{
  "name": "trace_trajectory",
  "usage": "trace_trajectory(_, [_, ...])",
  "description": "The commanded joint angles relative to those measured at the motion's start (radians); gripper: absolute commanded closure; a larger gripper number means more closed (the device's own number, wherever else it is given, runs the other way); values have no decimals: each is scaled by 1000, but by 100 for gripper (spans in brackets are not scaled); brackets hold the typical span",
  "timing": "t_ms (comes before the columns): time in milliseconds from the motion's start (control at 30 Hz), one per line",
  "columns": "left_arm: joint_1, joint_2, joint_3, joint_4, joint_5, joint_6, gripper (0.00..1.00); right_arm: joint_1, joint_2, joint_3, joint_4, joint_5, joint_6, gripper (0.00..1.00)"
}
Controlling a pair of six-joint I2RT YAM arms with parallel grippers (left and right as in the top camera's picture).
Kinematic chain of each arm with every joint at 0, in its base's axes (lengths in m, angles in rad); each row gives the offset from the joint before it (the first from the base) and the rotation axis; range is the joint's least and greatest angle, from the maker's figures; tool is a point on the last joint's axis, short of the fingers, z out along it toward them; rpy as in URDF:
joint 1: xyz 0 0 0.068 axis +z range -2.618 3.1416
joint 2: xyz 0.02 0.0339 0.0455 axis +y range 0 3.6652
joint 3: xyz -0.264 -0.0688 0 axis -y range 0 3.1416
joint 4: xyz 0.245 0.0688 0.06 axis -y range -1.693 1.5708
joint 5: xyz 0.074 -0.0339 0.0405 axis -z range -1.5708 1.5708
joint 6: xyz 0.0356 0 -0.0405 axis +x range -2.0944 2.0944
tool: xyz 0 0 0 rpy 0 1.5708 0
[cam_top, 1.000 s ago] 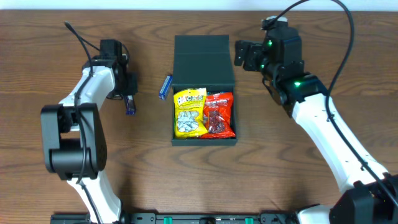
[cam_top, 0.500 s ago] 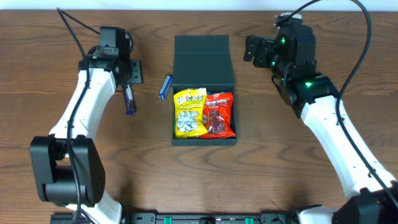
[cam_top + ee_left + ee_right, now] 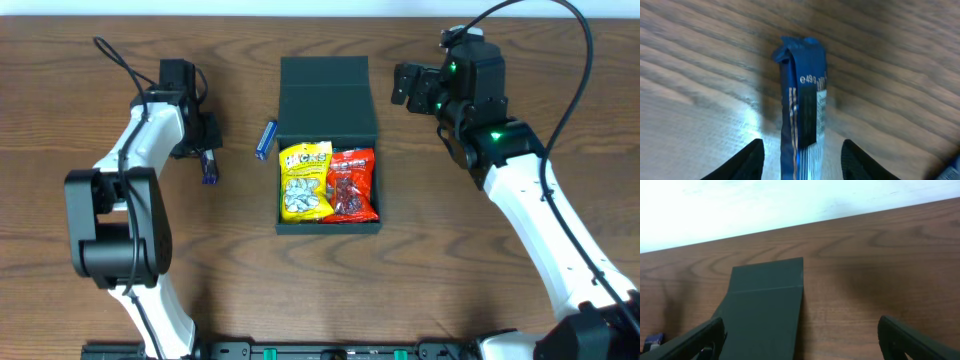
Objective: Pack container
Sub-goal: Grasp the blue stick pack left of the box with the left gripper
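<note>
Dark teal-green matte square container [image 3: 330, 228] at centre of brown wooden table [image 3: 240, 290], flap lid [image 3: 325, 95] open rearward. Left gripper [image 3: 802, 145]: fingers apart, straddling blue foil-wrapped bar [image 3: 802, 100], gaps on both sides. Right gripper [image 3: 801, 325]: spread wide, bare wood off lid's right edge.

Wood-grain desk [image 3: 420, 260], brown, catching a soft sheen. The container [image 3: 326, 85] reads flat matt, smooth. That blue wrapper [image 3: 802, 120] gleams, crinkled film. The yellow packet [image 3: 305, 180] and red packet [image 3: 352, 185]: glossy plastic.

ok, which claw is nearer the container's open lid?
Right. The right claw sits just off the lid's right edge, facing it; the left claw is farther left, over a blue packet.
</note>
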Motion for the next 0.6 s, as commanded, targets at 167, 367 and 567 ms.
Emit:
trace_trajectory(167, [0,60,12,36,-11,-29,62,-11,-18,2,-2,7,-15,3])
trace_trajectory(367, [0,91,12,39,-10,-29,69,-11,-18,2,-2,7,-15,3])
trace_trajectory(567, [0,90,13,29,6,-29,82,-12,-18,2,0,8,-15,3])
